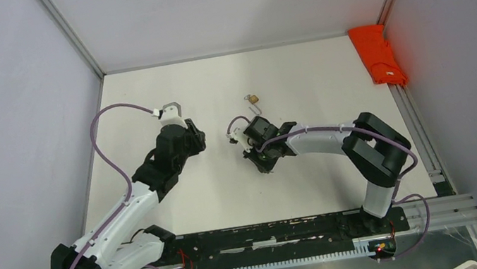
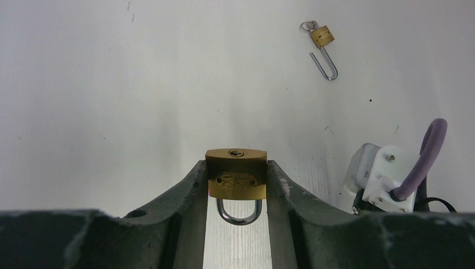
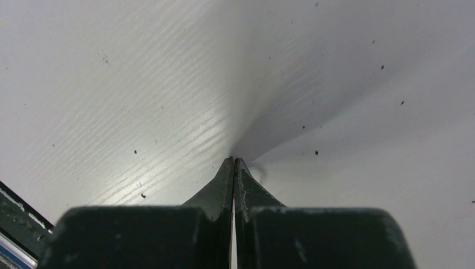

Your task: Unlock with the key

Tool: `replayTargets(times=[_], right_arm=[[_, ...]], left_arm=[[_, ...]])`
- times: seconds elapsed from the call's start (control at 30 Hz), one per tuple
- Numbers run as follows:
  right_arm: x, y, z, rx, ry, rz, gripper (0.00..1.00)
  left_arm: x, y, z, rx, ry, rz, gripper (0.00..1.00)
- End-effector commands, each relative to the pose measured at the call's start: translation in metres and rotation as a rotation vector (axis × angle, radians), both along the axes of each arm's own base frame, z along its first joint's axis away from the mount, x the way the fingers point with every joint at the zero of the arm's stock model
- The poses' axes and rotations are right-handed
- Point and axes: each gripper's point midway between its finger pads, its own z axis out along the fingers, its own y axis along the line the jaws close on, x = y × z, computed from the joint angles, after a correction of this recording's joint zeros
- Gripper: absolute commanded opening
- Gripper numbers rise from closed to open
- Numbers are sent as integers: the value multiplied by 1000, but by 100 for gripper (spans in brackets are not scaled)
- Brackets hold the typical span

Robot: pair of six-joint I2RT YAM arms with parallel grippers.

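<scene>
Left gripper [image 2: 236, 168] fingers clamping 1 brass padlock [image 2: 236, 180], right gripper [image 3: 233, 162] fingers pressed fully together over table [image 3: 112, 84], small open-shackle padlock [image 1: 253, 99] at 12 o'clock from it

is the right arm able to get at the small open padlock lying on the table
Probably yes: the small padlock lies on bare table close to the right gripper, nothing between them, though its jaws are shut.

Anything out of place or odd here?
An open padlock lies loose on the table, while the left gripper grips a closed padlock. The right gripper is shut with no key visible in it.
</scene>
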Motion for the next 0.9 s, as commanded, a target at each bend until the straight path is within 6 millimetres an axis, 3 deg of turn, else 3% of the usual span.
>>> replayTargets(times=[0.0, 0.23, 0.47, 0.73, 0.87], right_arm=[[-16, -14, 2, -16, 27, -9, 1], [-12, -11, 24, 18, -11, -17, 17], [-3, -14, 51, 26, -69, -50, 23], [-14, -59, 29, -134, -96, -51, 29], [-18, -72, 15, -209, -87, -23, 30]], left_arm=[[5, -3, 15, -21, -53, -4, 2], [6, -11, 14, -40, -55, -39, 2], [7, -9, 17, -33, -64, -36, 2], [6, -11, 15, -42, -63, -44, 2], [7, -12, 16, -42, -66, -45, 2]])
